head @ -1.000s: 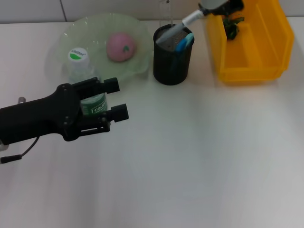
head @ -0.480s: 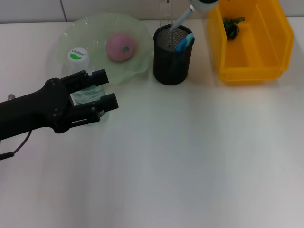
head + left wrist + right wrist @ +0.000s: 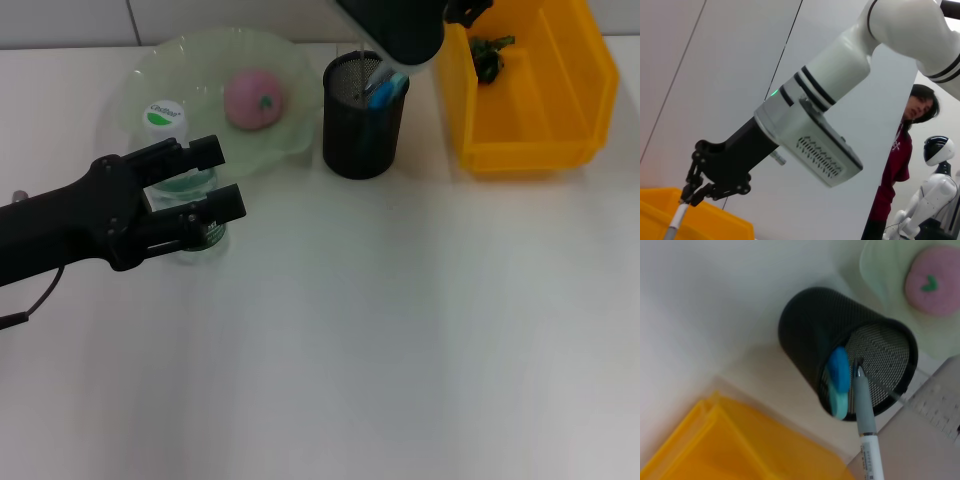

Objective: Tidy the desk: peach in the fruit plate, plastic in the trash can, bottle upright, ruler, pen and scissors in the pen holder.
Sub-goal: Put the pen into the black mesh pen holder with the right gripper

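Right wrist view looks straight down the pen (image 3: 863, 412): its tip hangs just inside the rim of the pen holder (image 3: 805, 347), beside the blue scissor handles (image 3: 838, 380), long axis near upright, so the coming move is, I judge, a release or short drop. The right tool is closed on the pen.

Head view adds the layout: right tool (image 3: 400, 25) over the holder at the table's far edge; left tool (image 3: 205, 185), open, is held above and in front of the upright bottle (image 3: 165, 118) near the left edge, beside the fruit plate (image 3: 285, 75) holding the peach (image 3: 255, 97).
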You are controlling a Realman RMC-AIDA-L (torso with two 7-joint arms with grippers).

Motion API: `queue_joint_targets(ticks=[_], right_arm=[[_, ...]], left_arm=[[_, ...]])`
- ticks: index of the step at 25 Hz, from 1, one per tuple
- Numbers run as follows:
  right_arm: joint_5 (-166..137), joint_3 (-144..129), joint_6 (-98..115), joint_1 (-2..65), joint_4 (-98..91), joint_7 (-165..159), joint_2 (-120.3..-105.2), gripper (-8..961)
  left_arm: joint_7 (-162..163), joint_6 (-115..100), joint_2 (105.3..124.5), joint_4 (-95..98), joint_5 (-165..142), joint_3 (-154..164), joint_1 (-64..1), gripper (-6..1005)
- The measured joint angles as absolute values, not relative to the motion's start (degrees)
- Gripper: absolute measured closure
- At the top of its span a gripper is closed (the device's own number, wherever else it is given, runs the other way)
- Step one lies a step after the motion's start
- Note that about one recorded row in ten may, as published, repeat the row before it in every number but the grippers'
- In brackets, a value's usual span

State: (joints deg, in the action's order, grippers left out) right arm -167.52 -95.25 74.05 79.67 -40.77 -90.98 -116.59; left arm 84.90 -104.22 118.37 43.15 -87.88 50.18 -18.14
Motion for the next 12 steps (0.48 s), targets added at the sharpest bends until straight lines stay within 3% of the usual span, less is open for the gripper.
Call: queue_joint_targets(ticks=[6,11,12], right_arm=[[-167.48,-95.79,70.90,80.89,-38.26,-91.26,-118.56,809],[-167.45,-95.69,71.23,80.20,-39.98,-92.35,-118.88,799],[-167.45,-95.67,71.27,79.94,-40.43,-92.82,-118.88,754]], left_arm=[[84.90,-104.24,118.44,43.15,-87.89,50.29,-18.02,201],[84.66,-104.32,118.40,42.83,-87.93,50.27,-17.57,201],[84.66,-104.32,118.40,42.83,-87.93,50.27,-17.57,201]])
